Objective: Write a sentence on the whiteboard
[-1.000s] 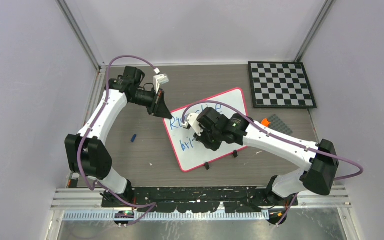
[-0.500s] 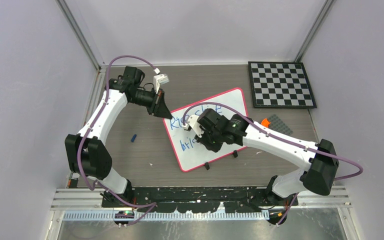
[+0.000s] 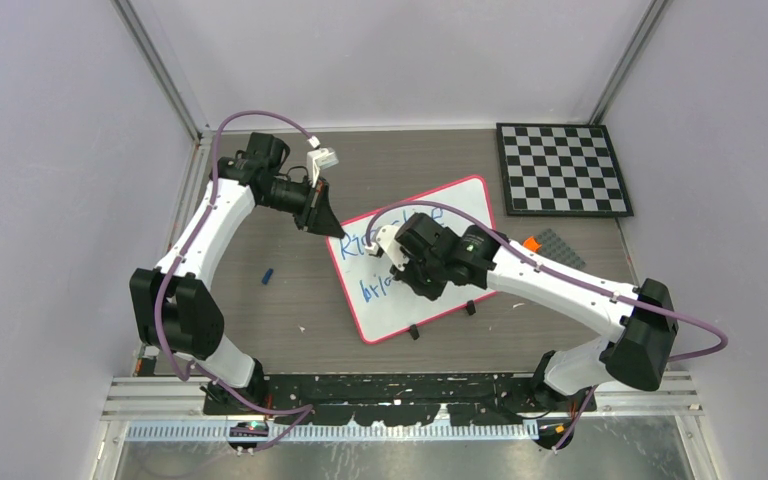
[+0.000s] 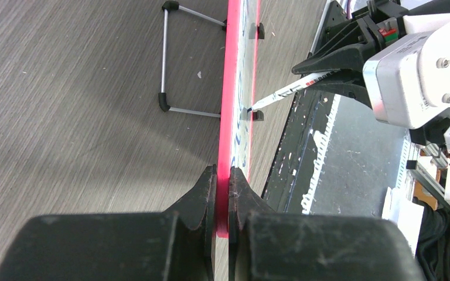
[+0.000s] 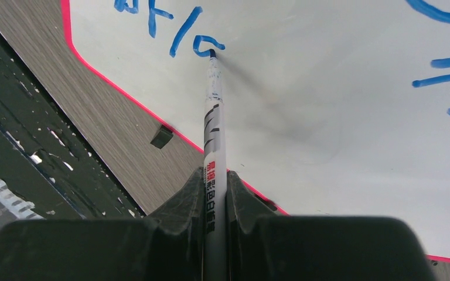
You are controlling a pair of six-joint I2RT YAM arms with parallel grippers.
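We hold the marker point(image 5: 214, 117) in the right gripper point(image 5: 215, 175), fingers pinched on its barrel. Its long axis runs straight out ahead of the fingers and slants down onto the whiteboard point(image 5: 340, 152). The tip touches the white surface at the little loop it is drawing.

What matters for the next stroke is which side of the tip is written and which is bare. The finished letters of the sentence point(image 5: 186, 32) trail off to the left of the tip and a little beyond it. Bare board lies to the right of the tip and back toward our fingers. Farther right are the blue strokes of the other line, well apart from the tip. We judge the word must grow rightward from the tip, with the barrel kept at this slant so the tip stays in contact. The board's red edge and a black clip sit to the left of the barrel, close to our fingers, so there is little room on that side.

The left gripper point(image 4: 222, 181) is pressed together on the board's red rim, seen edge-on, steadying it. The writing falls to the right arm alone.
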